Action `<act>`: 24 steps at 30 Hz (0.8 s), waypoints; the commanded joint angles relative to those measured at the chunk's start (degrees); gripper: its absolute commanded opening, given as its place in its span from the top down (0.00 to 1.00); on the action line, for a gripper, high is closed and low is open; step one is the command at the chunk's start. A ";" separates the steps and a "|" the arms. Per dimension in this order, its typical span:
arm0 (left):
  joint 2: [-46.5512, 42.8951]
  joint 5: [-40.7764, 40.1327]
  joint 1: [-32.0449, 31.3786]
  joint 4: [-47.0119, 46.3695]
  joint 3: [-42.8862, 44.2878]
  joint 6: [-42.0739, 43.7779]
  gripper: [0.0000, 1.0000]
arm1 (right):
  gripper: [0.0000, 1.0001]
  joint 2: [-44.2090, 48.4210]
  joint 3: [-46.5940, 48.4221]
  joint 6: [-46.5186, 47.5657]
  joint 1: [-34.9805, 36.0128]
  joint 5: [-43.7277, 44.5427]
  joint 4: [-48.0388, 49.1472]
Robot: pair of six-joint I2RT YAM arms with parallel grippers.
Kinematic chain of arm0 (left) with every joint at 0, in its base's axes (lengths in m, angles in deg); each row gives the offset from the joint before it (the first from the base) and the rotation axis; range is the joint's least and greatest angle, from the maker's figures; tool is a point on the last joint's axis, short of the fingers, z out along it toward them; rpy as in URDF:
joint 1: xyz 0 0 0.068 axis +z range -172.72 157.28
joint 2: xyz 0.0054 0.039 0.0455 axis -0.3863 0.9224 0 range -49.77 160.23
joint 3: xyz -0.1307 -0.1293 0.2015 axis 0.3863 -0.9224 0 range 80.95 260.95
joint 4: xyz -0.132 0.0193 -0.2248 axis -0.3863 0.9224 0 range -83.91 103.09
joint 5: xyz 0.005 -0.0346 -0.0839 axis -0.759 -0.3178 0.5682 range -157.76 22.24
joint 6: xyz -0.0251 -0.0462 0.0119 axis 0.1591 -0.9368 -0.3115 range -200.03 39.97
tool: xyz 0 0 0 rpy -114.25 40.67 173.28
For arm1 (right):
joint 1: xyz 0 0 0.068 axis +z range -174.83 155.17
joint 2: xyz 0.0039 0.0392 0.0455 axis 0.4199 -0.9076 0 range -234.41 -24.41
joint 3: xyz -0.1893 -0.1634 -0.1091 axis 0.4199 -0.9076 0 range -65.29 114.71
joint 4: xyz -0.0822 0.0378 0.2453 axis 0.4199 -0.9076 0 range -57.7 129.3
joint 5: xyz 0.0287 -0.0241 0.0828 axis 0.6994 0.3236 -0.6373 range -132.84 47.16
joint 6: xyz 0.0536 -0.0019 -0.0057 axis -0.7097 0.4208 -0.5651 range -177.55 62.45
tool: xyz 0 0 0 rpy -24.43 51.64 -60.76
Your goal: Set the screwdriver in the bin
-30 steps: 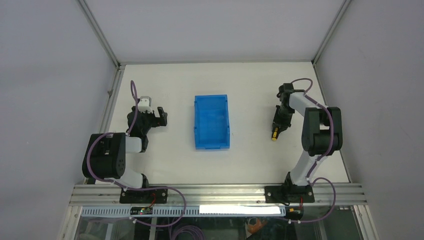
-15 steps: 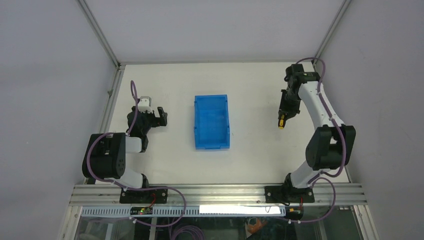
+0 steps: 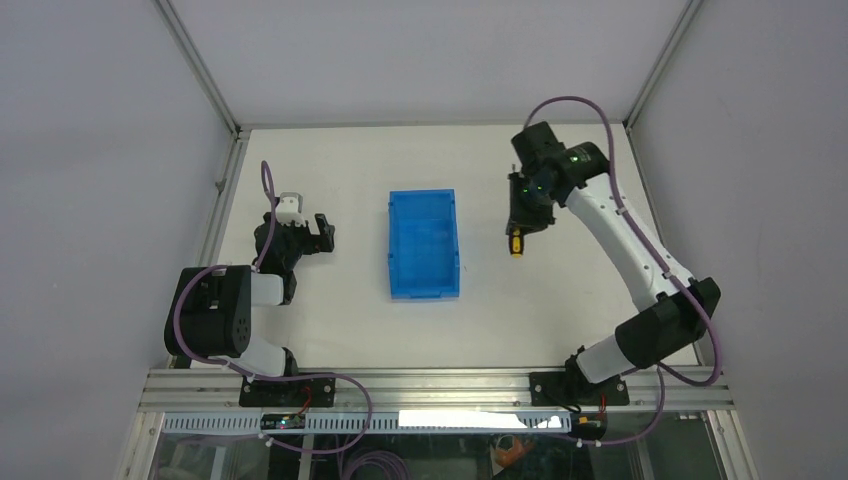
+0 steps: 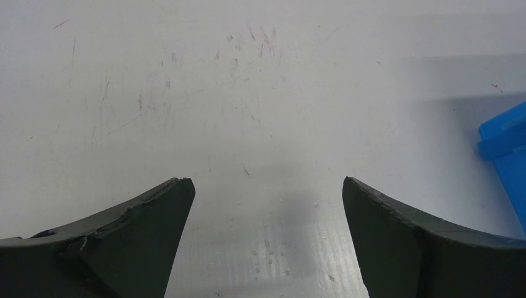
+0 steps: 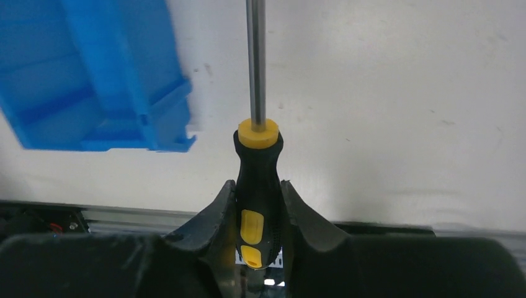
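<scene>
The screwdriver (image 3: pixel 516 243), from above, is clamped in the right gripper (image 3: pixel 520 226), its yellow end pointing toward 6 o'clock. It sits at 3 o'clock of the bin (image 3: pixel 424 268), near it but not over it. The left gripper (image 3: pixel 311 234) is at 9 o'clock of the bin, well apart, low over the table (image 3: pixel 520 320).

In the left wrist view, the fingers (image 4: pixel 142 230) are spread wide with only bare table between them. A blue bin corner (image 4: pixel 505 139) shows at 3 o'clock.

In the right wrist view, both fingers (image 5: pixel 214 214) press the black handle from either side. The shaft runs toward 12 o'clock and out of frame. The bin (image 5: pixel 93 81) lies at 10 o'clock, clear of the shaft.
</scene>
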 commanded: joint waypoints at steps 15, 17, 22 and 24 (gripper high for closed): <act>-0.67 0.28 -0.57 -3.21 1.04 -0.03 0.01 | 1.00 -26.08 18.19 -3.16 27.80 0.15 12.30; -0.68 0.29 -0.56 -3.17 1.02 -0.02 0.01 | 1.00 -27.45 15.08 -2.34 27.90 -2.00 14.76; -0.69 0.27 -0.55 -3.24 1.02 -0.02 0.01 | 1.00 -32.47 11.54 -1.37 27.88 -1.61 17.20; -0.66 0.35 -0.55 -3.22 1.02 -0.02 0.01 | 1.00 -34.41 10.95 -1.23 27.92 -0.05 18.48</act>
